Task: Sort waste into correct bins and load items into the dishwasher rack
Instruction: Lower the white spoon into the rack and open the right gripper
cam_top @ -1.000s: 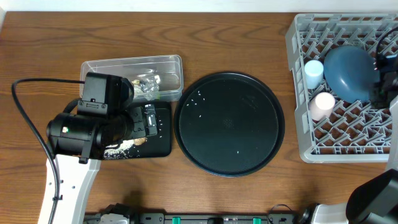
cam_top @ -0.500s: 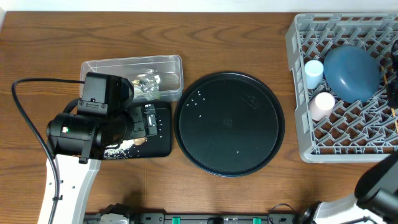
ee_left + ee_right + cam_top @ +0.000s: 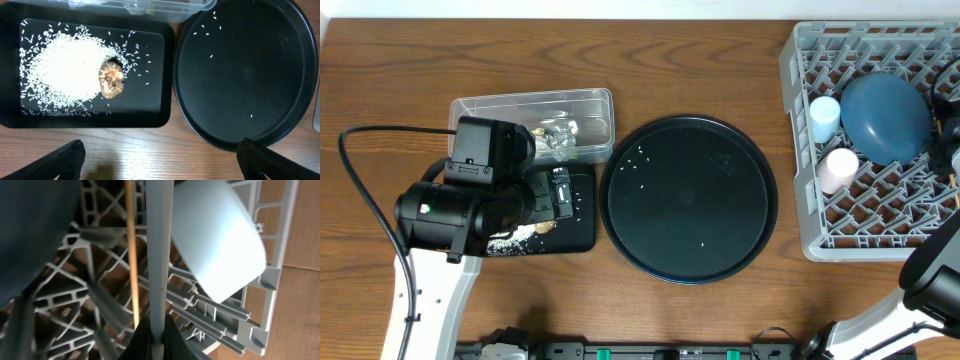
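Observation:
My left gripper [image 3: 161, 165] hangs open over the shallow black tray [image 3: 160, 107]. That bin holds spread white rice [image 3: 60, 65] and a brown food lump [image 3: 112, 82]. Behind it, the clear tub [image 3: 480, 108] holds crumpled wrappers [image 3: 558, 135]. My right gripper [image 3: 155, 335] is shut on the handle of the pale blue spoon [image 3: 159, 255], inside the grey dishwasher rack [image 3: 800, 200]. A wooden chopstick [image 3: 132, 255] runs alongside the spoon. Right of it lies the light blue bowl [image 3: 215, 240], left of it the dark blue plate [image 3: 885, 115].
A large round black tray [image 3: 688, 200] with a few stray rice grains lies between the bins and the rack. A light blue cup [image 3: 824, 115] and a pinkish-white cup [image 3: 838, 168] stand in the rack's left side. The left arm's cable [image 3: 360, 190] loops at the far left.
The right arm has shifted sideways and down at the rack's right side. The left arm has stayed still.

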`<state>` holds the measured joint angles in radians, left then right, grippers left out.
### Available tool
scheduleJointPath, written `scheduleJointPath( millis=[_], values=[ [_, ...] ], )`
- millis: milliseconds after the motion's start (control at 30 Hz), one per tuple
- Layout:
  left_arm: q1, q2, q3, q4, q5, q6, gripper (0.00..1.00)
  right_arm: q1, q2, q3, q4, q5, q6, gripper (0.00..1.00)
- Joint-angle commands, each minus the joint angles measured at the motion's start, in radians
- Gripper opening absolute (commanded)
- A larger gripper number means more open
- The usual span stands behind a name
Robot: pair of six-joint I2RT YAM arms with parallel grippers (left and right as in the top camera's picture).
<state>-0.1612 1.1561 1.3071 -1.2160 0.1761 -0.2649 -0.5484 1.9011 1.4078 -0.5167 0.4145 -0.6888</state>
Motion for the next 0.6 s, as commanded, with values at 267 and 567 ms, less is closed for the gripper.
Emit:
scheduleJointPath(
  millis=[267,567],
  values=[
    [-0.002,0.0,0.005,-0.003,-0.013,0.002,0.98,-0.068,0.004,0.017,0.021,-0.161,0.05,0.22],
    [-0.002,0.0,0.005,-0.003,-0.013,0.002,0.98,-0.052,-0.043,0.02,0.036,-0.181,0.207,0.55]
  ],
)
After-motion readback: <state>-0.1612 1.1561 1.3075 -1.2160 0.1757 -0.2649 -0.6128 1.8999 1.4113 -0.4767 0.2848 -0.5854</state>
